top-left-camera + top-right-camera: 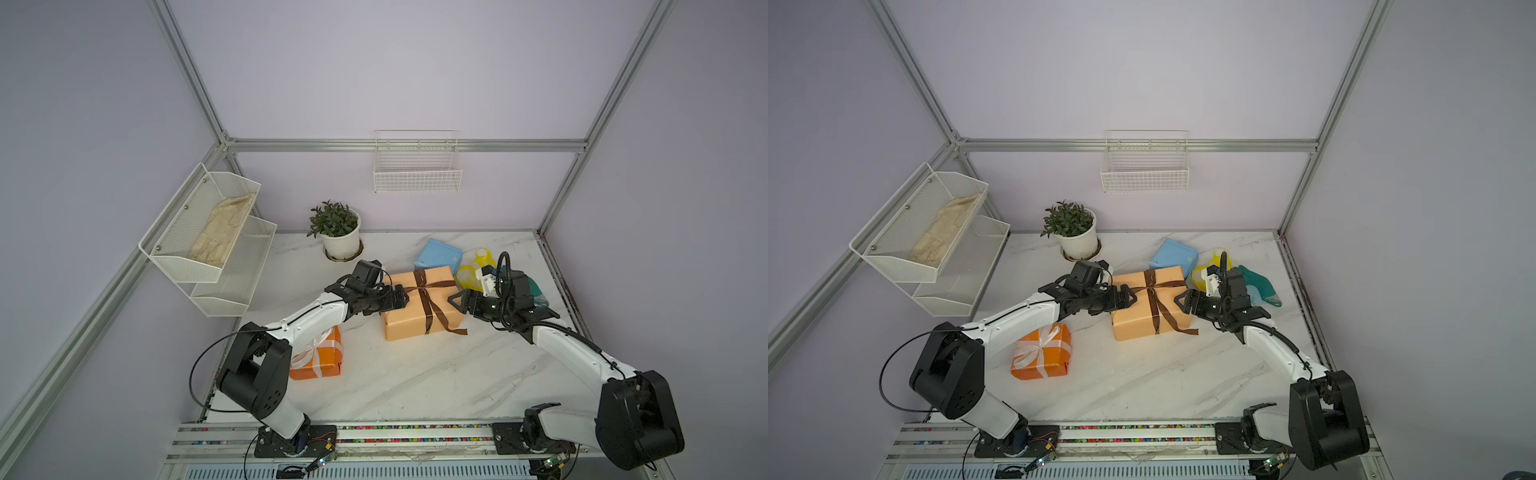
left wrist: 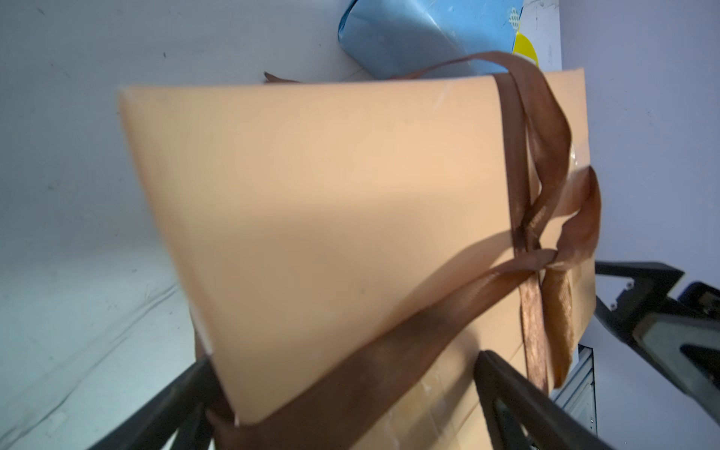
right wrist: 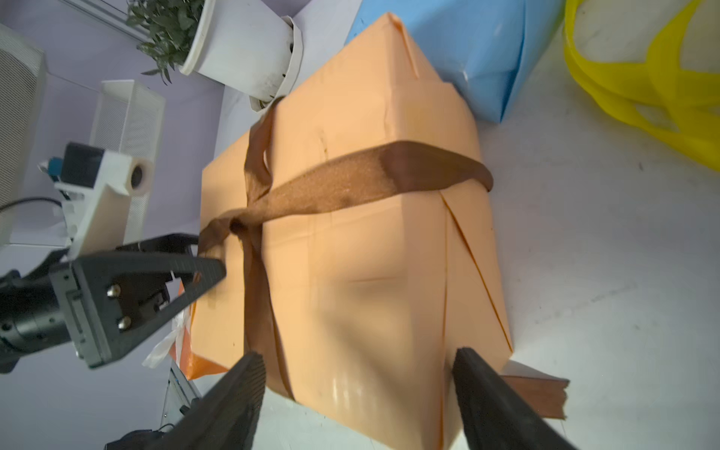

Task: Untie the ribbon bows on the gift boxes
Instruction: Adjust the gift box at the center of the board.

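1. Dark brown ribbon (image 1: 422, 286) crossed and knotted on top of peach box (image 1: 405, 322), mid-table; tails trail off toward 5 o'clock, ends on marble table (image 1: 415, 382)
2. Left gripper (image 1: 405, 296) at the box's 9 o'clock edge, jaws spread wide, straddling box edge and a ribbon strand, nothing clamped
3. Right gripper (image 1: 454, 300) at the 3 o'clock edge, jaws apart, holding nothing
4. Light blue box (image 1: 438, 254) at 1 o'clock, just beside; loose yellow ribbon (image 1: 467, 274) at 2 o'clock
5. Orange box (image 1: 1042, 353) with white bow (image 1: 1034, 347) at 8 o'clock, apart
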You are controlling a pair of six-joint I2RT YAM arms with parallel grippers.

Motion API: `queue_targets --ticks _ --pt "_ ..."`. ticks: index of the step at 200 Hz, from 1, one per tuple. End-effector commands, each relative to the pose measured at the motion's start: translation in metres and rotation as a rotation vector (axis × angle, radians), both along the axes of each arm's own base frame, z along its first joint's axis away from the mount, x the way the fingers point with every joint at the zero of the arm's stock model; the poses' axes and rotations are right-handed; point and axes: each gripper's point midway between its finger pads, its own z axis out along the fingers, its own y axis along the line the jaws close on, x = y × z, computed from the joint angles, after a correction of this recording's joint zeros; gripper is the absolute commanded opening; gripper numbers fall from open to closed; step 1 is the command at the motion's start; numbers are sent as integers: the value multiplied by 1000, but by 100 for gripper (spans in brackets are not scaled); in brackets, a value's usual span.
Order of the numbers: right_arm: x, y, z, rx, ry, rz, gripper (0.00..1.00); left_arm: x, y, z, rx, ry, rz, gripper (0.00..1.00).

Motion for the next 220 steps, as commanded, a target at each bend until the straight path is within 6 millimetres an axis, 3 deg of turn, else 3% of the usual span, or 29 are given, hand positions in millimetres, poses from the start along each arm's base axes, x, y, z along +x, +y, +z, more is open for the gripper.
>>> queue_targets --ticks 1,16,41,53,75,95,123,162,186,220 --pt "-15 -25 -8 -125 60 -99 80 20 1 25 31 -110 -40 100" --pt "-7 -35 5 -216 5 -106 79 20 10 27 107 -128 -68 100" --pt "19 -23 34 -226 -84 -32 48 19 23 45 229 -198 -116 100" --pt "31 -13 46 -217 -124 4 41 17 21 59 258 -264 -157 100" --pt "48 5 64 -306 -201 67 46 14 9 80 330 -382 -257 99" --pt "55 30 60 -399 -213 166 51 12 -7 85 422 -463 -362 96" --pt "60 50 47 -502 -203 270 54 17 -23 83 493 -490 -466 92" --pt "61 56 36 -545 -203 324 54 26 -34 73 521 -479 -548 87" --pt "66 49 26 -603 -178 303 53 28 -40 65 521 -463 -581 81" --pt "58 53 31 -571 -199 335 53 24 -44 59 504 -436 -599 74"
